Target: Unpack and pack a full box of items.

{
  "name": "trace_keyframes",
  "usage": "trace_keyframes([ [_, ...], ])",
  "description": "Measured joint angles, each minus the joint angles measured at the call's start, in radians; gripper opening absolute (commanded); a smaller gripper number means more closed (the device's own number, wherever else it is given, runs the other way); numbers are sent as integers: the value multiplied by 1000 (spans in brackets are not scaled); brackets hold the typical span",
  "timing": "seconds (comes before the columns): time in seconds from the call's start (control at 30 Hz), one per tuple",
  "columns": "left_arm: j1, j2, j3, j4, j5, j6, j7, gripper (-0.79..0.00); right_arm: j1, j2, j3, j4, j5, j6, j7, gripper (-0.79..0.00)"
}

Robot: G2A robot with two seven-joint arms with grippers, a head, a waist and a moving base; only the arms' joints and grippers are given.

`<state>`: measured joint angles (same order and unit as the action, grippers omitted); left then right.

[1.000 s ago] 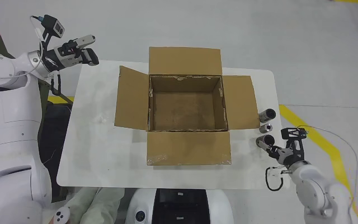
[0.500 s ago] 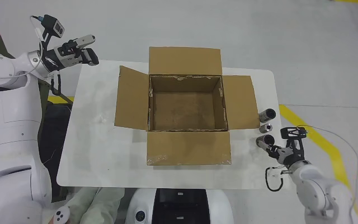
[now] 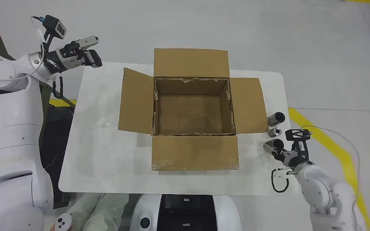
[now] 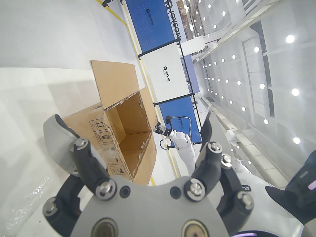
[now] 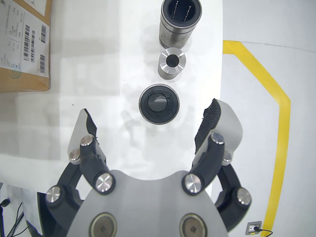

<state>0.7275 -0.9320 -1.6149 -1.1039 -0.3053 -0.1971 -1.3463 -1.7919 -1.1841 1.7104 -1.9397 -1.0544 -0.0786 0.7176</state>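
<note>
One black-capped ring [image 5: 159, 104] sits just ahead of the right tool [image 5: 149, 106], whose fingers are spread apart. Past it are a steel bushing [image 5: 171, 62] and a long bearing [image 5: 180, 20]. The open box [image 3: 195, 110] lies on the bench [image 3: 98, 144] between this tool and the left tool [image 4: 132, 115], likewise spread.

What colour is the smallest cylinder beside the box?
The cylinder is silver, dark centre hole; best in right wrist view.

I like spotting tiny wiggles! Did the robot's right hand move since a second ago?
Yes, a little. In the top view the right hand has slid slightly toward the cardboard box, which has stayed put on the table.
</note>
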Motion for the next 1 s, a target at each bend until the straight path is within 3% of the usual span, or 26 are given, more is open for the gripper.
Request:
trace_keyframes([
  [0.43, 0, 0, 0, 0, 0, 0, 0, 0, 74, 3, -23, 125, 35, -22, -2, 0],
  [0.6, 0, 0, 0, 0, 0, 0, 0, 0, 87, 4, -31, 146, 34, -20, -2, -114],
  [0.83, 0, 0, 0, 0, 0, 0, 0, 0, 102, 5, -49, 156, 23, -7, 1, -157],
  [0.9, 0, 0, 0, 0, 0, 0, 0, 0, 106, 6, -54, 156, 18, -4, 2, -194],
  [1.0, 0, 0, 0, 0, 0, 0, 0, 0, 107, 7, -57, 156, 10, 2, 5, -311],
])
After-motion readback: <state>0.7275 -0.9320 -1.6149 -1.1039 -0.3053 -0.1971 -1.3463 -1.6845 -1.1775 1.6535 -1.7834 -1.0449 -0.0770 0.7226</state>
